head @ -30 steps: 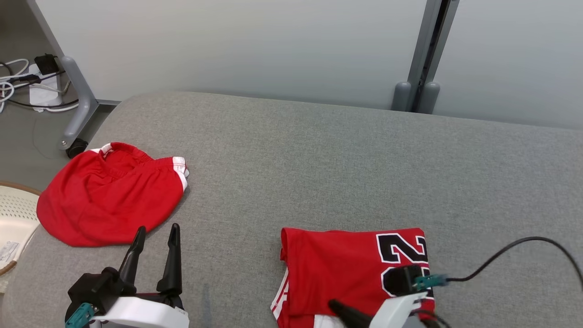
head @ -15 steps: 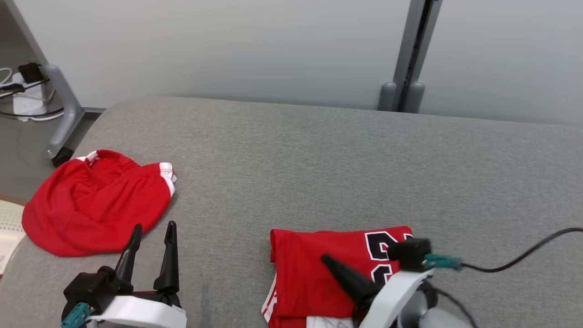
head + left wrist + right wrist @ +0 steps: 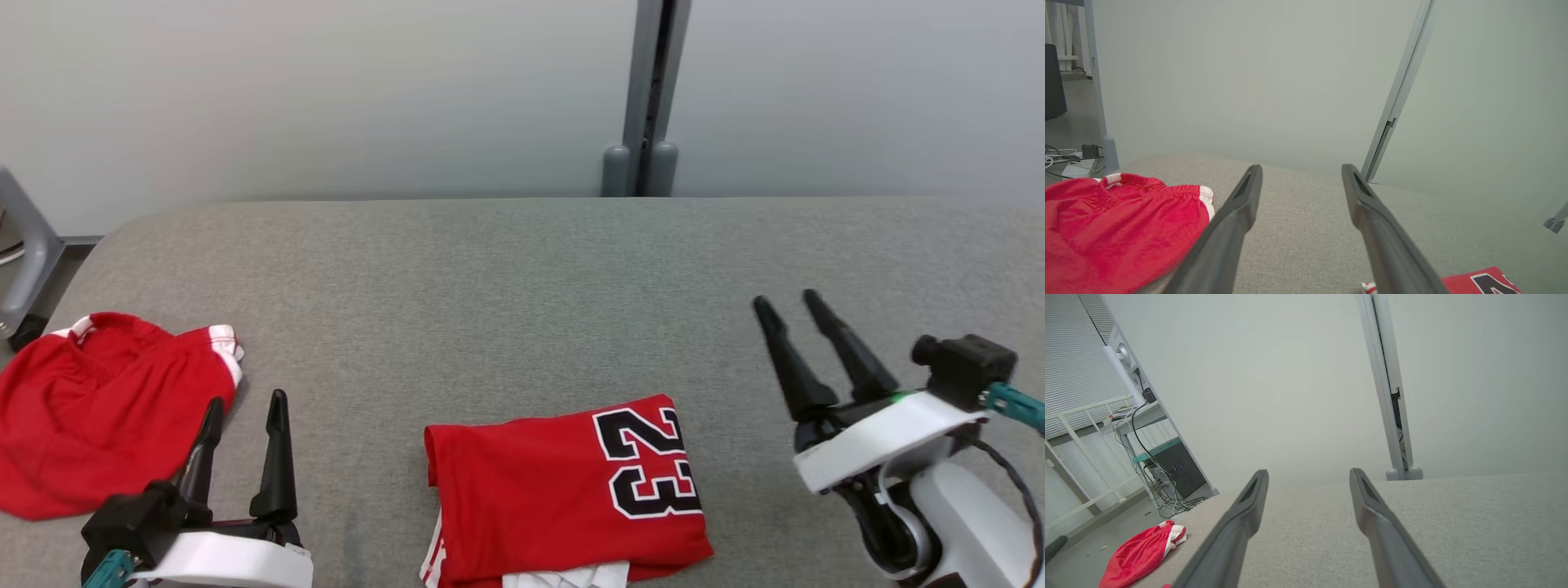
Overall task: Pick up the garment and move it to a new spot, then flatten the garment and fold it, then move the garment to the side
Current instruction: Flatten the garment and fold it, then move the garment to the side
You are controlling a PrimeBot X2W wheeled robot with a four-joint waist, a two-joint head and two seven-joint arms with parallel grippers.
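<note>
A grey padded table [image 3: 522, 269] stretches before a pale wall [image 3: 326, 98], which is split by a grey post [image 3: 651, 90]. Near the table's front edge, about midway across, lies the red jersey [image 3: 539, 498], folded into a rough rectangle. Its black "23" faces up on the right half, and white cloth peeks out at its near edge. Red shorts [image 3: 90, 416] with white trim lie crumpled at the table's left end, well apart from the jersey. The right gripper [image 3: 785, 299] is poised over bare table to the right of the jersey, its two dark fingers spread and holding nothing. The left gripper [image 3: 246, 400] sits at the lower left between shorts and jersey, its fingers likewise apart and empty, one tip just beside the shorts' edge.
</note>
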